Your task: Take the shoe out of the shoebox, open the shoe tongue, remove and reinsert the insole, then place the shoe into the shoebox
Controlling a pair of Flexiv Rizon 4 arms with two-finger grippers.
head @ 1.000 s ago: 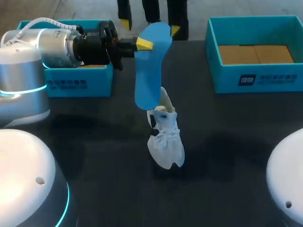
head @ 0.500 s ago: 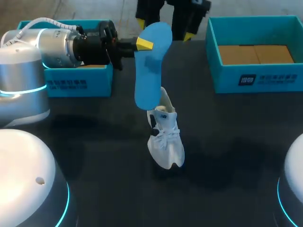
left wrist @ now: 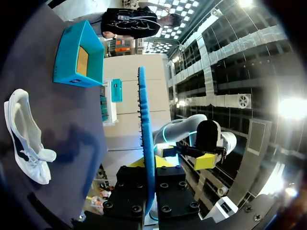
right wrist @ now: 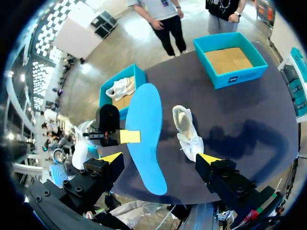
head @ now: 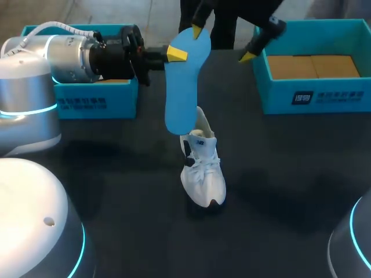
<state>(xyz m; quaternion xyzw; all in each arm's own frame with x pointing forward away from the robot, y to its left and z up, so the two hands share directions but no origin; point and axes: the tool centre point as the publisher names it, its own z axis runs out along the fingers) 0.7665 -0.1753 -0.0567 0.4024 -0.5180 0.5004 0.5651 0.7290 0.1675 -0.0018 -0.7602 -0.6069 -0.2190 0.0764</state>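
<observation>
- The left gripper (head: 169, 55) is clenched on a flat, bright blue foam insole (head: 182, 87), one yellow tip pressed on each face near its upper end. In the left wrist view the insole (left wrist: 145, 143) shows edge-on, rising from between the fingers.
- The insole hangs nearly upright in the air, out of the shoe, its lower end above the heel.
- The right gripper (head: 223, 43) hovers high over the far side of the table, its fingers spread wide and gripping nothing. One yellow tip shows just beside the insole's upper end.
- The white lace-up sneaker (head: 203, 168) stands on its sole in the middle of the dark tabletop (head: 116, 174), outside both boxes, toe towards the robot.
- An open teal cardboard shoebox (head: 313, 95) sits at the far right, its brown floor bare.
- A second teal shoebox (head: 98, 103) sits at the far left behind the left arm, and the right wrist view shows another white shoe (right wrist: 122, 88) in it.
</observation>
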